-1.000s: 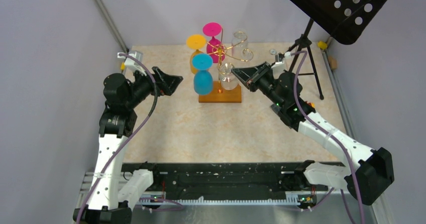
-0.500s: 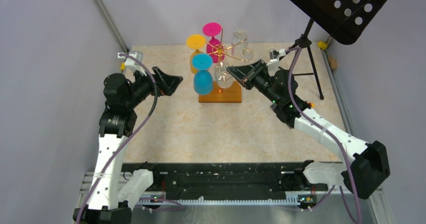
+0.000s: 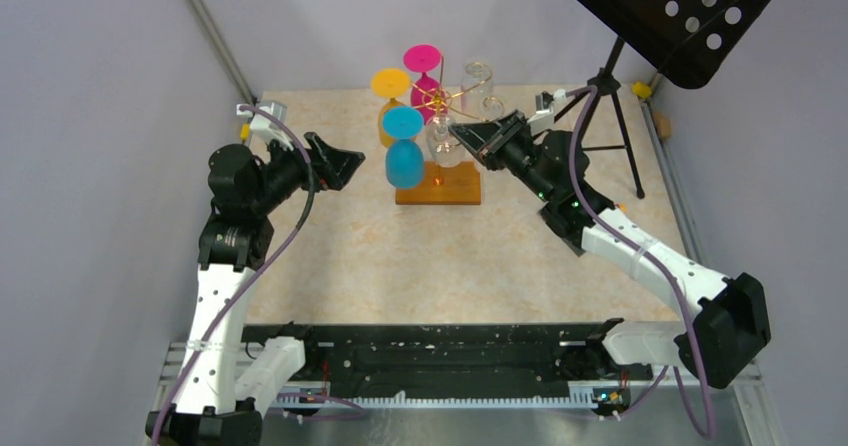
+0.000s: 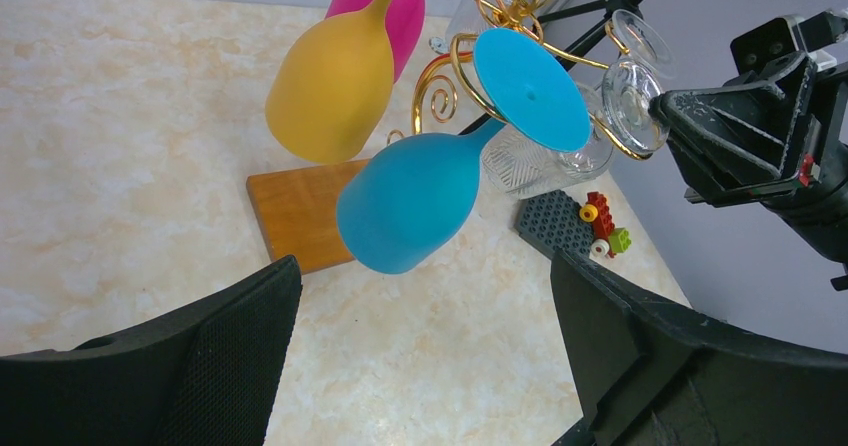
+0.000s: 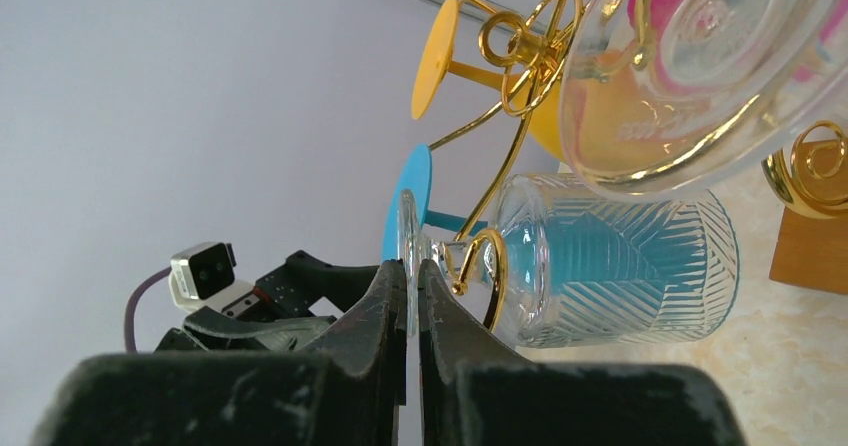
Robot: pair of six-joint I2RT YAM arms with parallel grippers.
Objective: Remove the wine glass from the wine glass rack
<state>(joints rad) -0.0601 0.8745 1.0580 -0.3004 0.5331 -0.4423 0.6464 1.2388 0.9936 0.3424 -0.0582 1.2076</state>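
The wine glass rack point(image 3: 456, 102) is gold wire on an orange-brown base point(image 3: 441, 194) at the table's far middle. A clear ribbed wine glass point(image 3: 444, 144) hangs upside down on its right near arm; it also shows in the right wrist view point(image 5: 620, 261). My right gripper point(image 5: 410, 276) is shut on the rim of its round foot point(image 5: 407, 228), next to the gold hook; from above the gripper point(image 3: 472, 138) is at the rack's right side. My left gripper point(image 3: 350, 163) is open and empty, left of the hanging blue glass point(image 4: 410, 201).
Yellow point(image 3: 390, 86), pink point(image 3: 423, 62) and a second clear glass point(image 3: 478, 72) also hang on the rack. A black music stand point(image 3: 660, 6) on a tripod stands at the far right. A small toy brick plate point(image 4: 575, 226) lies to the right of the rack.
My right gripper has moved left and up with the clear glass, still shut on its foot. The left arm has not moved.
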